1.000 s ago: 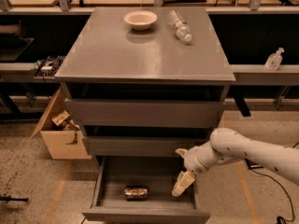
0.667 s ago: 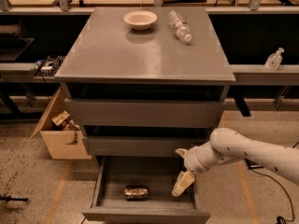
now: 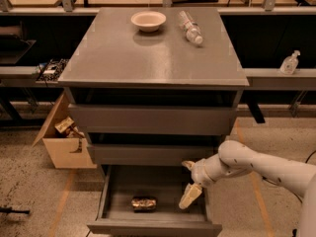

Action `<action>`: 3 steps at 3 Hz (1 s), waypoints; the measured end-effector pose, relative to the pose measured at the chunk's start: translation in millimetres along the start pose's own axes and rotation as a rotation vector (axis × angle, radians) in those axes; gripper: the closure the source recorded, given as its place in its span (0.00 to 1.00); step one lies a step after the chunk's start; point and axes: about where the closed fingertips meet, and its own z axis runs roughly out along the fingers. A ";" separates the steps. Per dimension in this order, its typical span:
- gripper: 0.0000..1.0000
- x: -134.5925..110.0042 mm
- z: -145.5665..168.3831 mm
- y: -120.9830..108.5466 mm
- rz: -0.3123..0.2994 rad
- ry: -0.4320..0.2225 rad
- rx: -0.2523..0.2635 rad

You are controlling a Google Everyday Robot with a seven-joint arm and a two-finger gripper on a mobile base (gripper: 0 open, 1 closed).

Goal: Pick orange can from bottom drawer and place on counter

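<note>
The orange can (image 3: 143, 203) lies on its side on the floor of the open bottom drawer (image 3: 154, 226), left of centre. My gripper (image 3: 188, 181) hangs over the right part of the drawer, to the right of the can and apart from it. It is open and empty, with one finger (image 3: 190, 195) pointing down into the drawer and the other up near the middle drawer's front. The grey counter (image 3: 148, 53) is the cabinet's top, above the three drawers.
A cream bowl (image 3: 148, 20) and a clear plastic bottle (image 3: 190, 27) lie at the back of the counter. An open cardboard box (image 3: 64, 139) stands on the floor left of the cabinet. A pump bottle (image 3: 289, 63) stands on the right shelf. A wooden workbench runs behind.
</note>
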 end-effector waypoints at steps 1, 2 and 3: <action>0.00 11.5 26.8 -4.9 -0.010 -0.042 -0.011; 0.00 22.3 52.5 -6.9 -0.019 -0.089 -0.017; 0.00 44.9 114.0 -14.5 -0.042 -0.087 -0.059</action>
